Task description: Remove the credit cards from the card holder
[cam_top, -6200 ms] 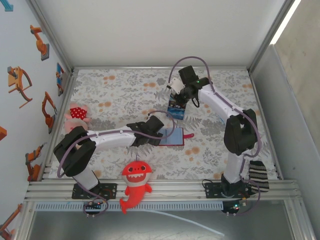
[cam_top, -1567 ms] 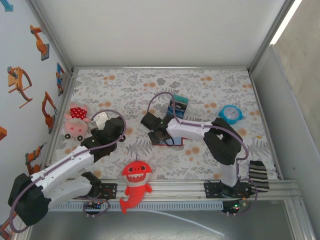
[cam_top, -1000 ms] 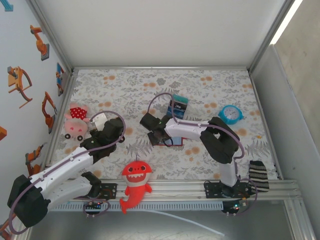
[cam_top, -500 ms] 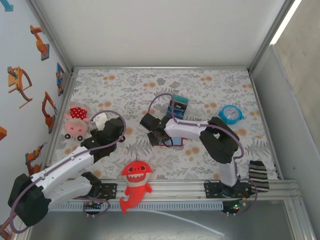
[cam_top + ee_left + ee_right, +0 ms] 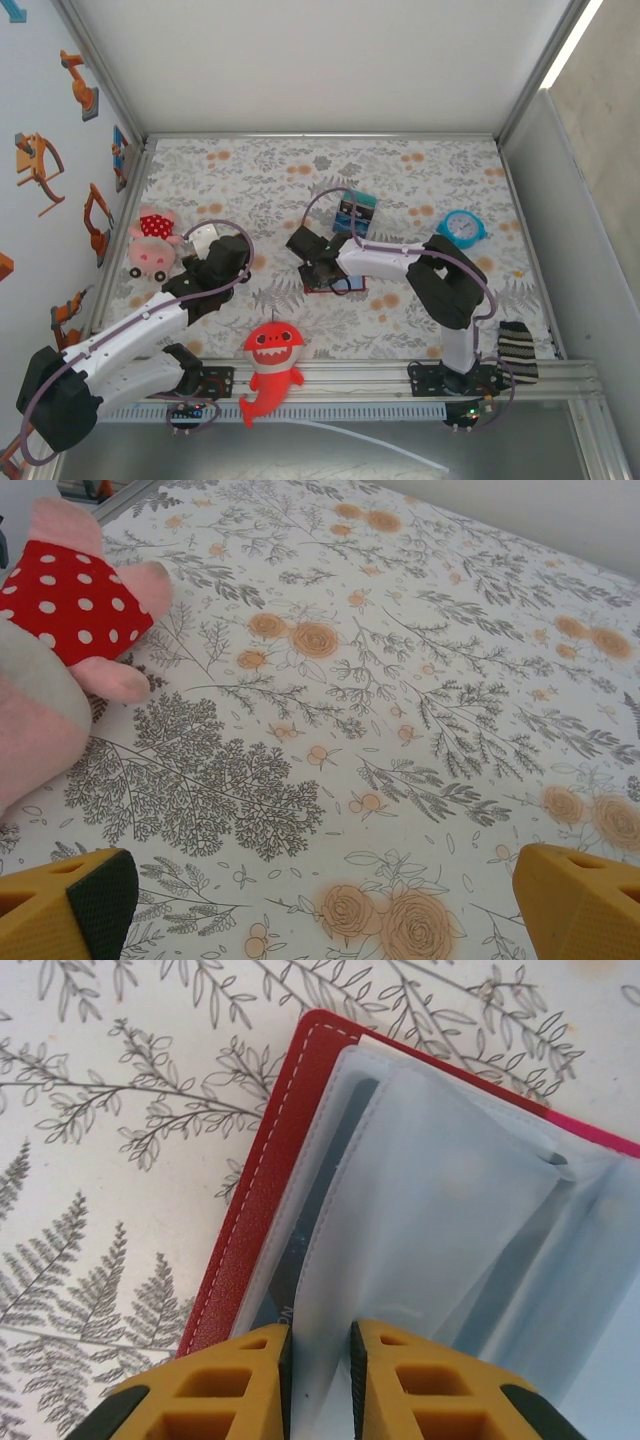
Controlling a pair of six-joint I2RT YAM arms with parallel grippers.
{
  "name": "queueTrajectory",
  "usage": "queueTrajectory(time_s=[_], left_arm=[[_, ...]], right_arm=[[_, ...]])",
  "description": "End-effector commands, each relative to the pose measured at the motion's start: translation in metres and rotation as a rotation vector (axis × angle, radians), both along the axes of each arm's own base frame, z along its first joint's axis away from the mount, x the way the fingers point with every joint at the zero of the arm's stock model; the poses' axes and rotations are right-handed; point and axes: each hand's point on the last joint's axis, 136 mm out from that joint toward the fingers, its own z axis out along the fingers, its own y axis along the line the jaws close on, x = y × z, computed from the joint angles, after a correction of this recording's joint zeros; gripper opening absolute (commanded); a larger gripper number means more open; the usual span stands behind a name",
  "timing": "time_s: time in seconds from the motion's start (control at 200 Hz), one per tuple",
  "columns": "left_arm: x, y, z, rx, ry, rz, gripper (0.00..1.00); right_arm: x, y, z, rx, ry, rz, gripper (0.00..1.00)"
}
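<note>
Right hand (image 5: 319,1360) part open at card holder (image 5: 262,1175) sleeve; card (image 5: 318,1210) inside.

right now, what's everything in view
card holder: one, dark red, open mid-table, pale inner sleeves
striped block: one, teal-blue-black, behind the card holder
alarm clock: one, blue, right of the striped block
plush pig: one, pink with red dotted patch, left side
plush shark: one, red, on the near rail
sock: one, black-and-white striped, near right corner
tablecloth: one, white floral, covers the table
left gripper: one, yellow, open, over tablecloth by plush pig
right gripper: one, yellow, part open at a card holder sleeve
</note>
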Motion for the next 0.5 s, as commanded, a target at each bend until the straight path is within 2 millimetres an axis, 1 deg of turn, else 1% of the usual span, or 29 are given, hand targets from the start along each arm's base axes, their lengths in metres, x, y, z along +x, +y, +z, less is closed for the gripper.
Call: queueTrajectory(time_s=[0.0,0.14,0.25,0.401,0.496], left_arm=[[0.007,-0.009,0.016,-0.011,-0.032,-0.038,0.97],[0.010,-0.016,0.020,-0.010,-0.036,-0.059,0.97],[0.013,-0.023,0.022,-0.018,-0.038,-0.082,0.97],[0.017,-0.029,0.024,-0.015,-0.038,-0.094,0.97],[0.018,-0.031,0.025,-0.013,-0.040,-0.098,0.97]], right_arm=[[-0.015,0.005,0.006,0.065,0.049,0.041,0.20],[-0.013,0.003,0.014,0.071,0.022,0.036,0.20],[-0.007,-0.007,0.016,0.030,-0.006,0.008,0.31],[-0.003,-0.014,0.020,0.003,-0.034,-0.013,0.35],[0.000,-0.018,0.022,-0.010,-0.049,-0.027,0.35]])
